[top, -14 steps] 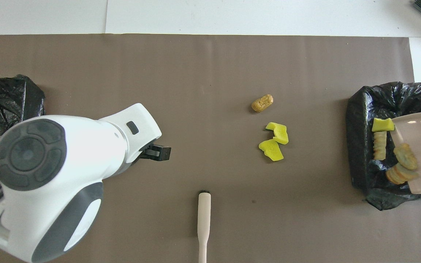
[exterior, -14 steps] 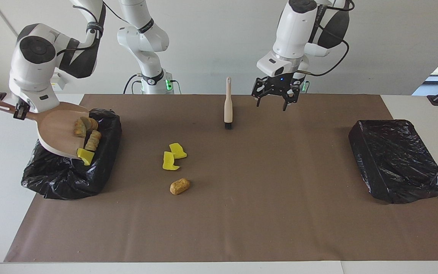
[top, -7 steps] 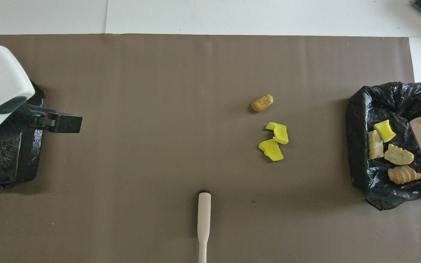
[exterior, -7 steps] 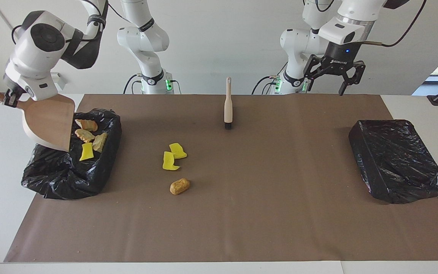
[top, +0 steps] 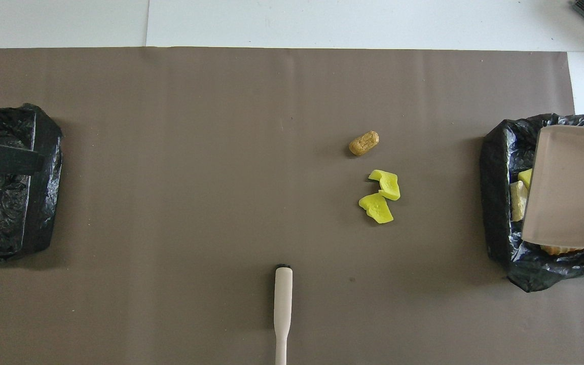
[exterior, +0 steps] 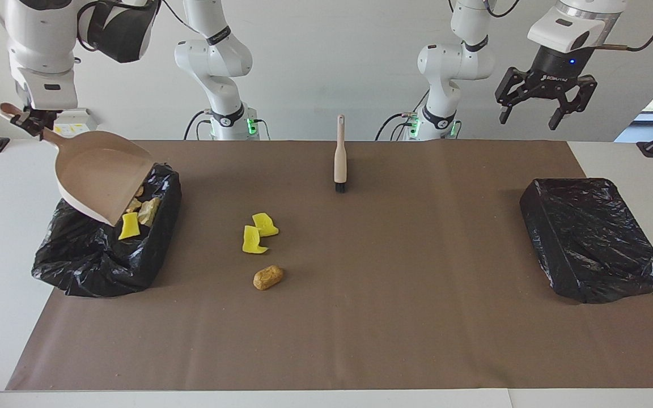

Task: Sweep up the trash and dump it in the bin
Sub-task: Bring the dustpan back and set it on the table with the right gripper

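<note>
**Right gripper dumped its load, three pieces left**

Right gripper (exterior: 30,120) is clenched on the handle of the beige plastic dustpan (exterior: 102,180), now swung back over the black-bagged bin (exterior: 108,249) below it. You can see the pan emptied earlier: a yellow foam chunk (exterior: 129,225) and beige lumps (exterior: 148,208) now lie in that bin. Two yellow chunks (exterior: 258,232) and a golden-brown lump (exterior: 268,277) remain on the brown paper mat (exterior: 394,317), toward the middle from the pan. Left gripper (exterior: 542,105), fingers spread and empty, has pulled up over the second bagged bin (exterior: 593,238). The cream-handled brush (exterior: 340,154) lies untouched.
</note>
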